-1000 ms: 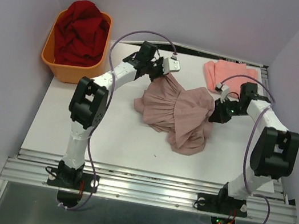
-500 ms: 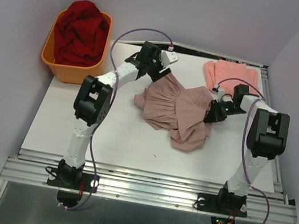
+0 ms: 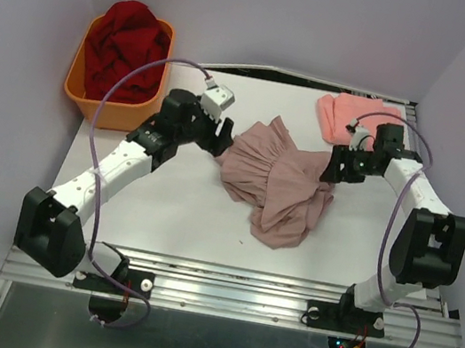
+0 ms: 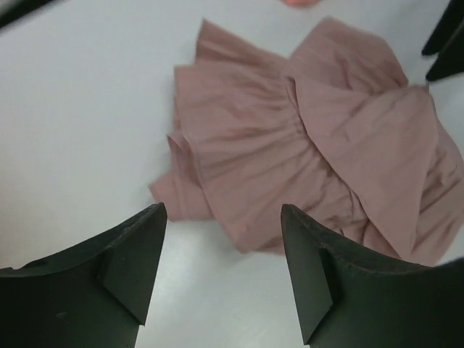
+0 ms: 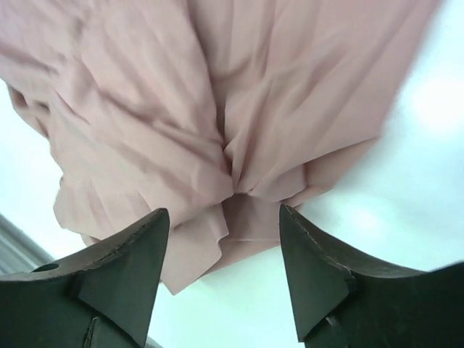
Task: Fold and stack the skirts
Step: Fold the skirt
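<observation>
The mauve-pink skirt [image 3: 275, 177] lies crumpled in the middle of the white table [image 3: 153, 214], its gathers and ruffled hem filling the left wrist view [image 4: 290, 145] and the right wrist view [image 5: 217, 109]. A salmon-pink skirt [image 3: 358, 117] lies folded at the back right. My left gripper [image 3: 222, 143] hovers just left of the mauve skirt, open and empty [image 4: 223, 217]. At the skirt's right edge my right gripper [image 3: 335, 170] is also open, with nothing between its fingers [image 5: 223, 217].
An orange tub [image 3: 111, 107] holding dark red cloth [image 3: 129, 48] stands at the back left corner. Purple walls close in on both sides and behind. A metal rail [image 3: 231, 286] runs along the near edge by the arm bases.
Both grippers have let go of the mauve skirt and opened. The left arm swung leftward and higher; the skirt has settled flatter on the table.
</observation>
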You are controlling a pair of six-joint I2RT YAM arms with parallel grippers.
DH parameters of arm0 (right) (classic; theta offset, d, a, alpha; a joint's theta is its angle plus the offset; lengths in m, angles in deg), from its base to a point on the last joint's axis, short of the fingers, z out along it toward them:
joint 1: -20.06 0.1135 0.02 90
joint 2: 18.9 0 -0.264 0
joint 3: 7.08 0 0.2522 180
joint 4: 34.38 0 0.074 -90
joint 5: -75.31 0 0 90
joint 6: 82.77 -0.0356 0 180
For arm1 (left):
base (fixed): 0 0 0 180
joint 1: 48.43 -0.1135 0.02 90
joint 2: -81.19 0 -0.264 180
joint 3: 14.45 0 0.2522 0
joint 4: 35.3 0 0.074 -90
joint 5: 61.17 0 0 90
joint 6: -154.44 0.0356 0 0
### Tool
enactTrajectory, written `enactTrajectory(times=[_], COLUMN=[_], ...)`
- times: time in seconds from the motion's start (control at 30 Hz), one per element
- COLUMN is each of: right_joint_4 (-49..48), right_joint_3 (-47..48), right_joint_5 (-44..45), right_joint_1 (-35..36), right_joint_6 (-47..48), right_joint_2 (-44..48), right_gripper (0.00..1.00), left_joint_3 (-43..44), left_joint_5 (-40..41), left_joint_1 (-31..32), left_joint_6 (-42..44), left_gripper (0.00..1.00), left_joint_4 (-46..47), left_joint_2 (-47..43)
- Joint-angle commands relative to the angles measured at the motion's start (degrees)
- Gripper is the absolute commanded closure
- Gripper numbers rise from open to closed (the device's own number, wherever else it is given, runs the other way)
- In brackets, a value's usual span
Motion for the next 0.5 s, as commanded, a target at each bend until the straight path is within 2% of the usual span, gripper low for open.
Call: enactTrajectory(times=[0.0, 0.13, 0.2, 0.3, 0.47], right_joint_4=[3.7, 2.9, 2.7, 3.7, 3.4], right_joint_3=[9.0, 10.8, 11.4, 12.8, 11.0], right_joint_5=[2.9, 2.9, 3.5, 2.0, -1.5], right_joint_1=[-0.9, -0.9, -0.9, -0.9, -0.9], right_joint_6=[-1.0, 0.0, 0.6, 0.8, 1.5], right_joint_2=[4.9, 1.6, -3.5, -9.5, -13.6], right_gripper=[0.31, 0.33, 0.40, 0.47, 0.49], left_joint_3=[-9.1, -12.3, -12.2, -10.0, -4.5], left_joint_5=[-1.6, -2.5, -2.6, -2.4, -1.5], left_joint_1=[2.8, 4.8, 5.5, 6.2, 5.8], left_joint_6=[-10.0, -13.8, -15.1, -15.8, -14.2], left_gripper=[0.25, 0.25, 0.28, 0.32, 0.37], left_joint_4=[0.3, 3.3, 5.7, 5.9, 6.5], left_joint_2=[0.5, 1.9, 4.6, 9.8, 19.1])
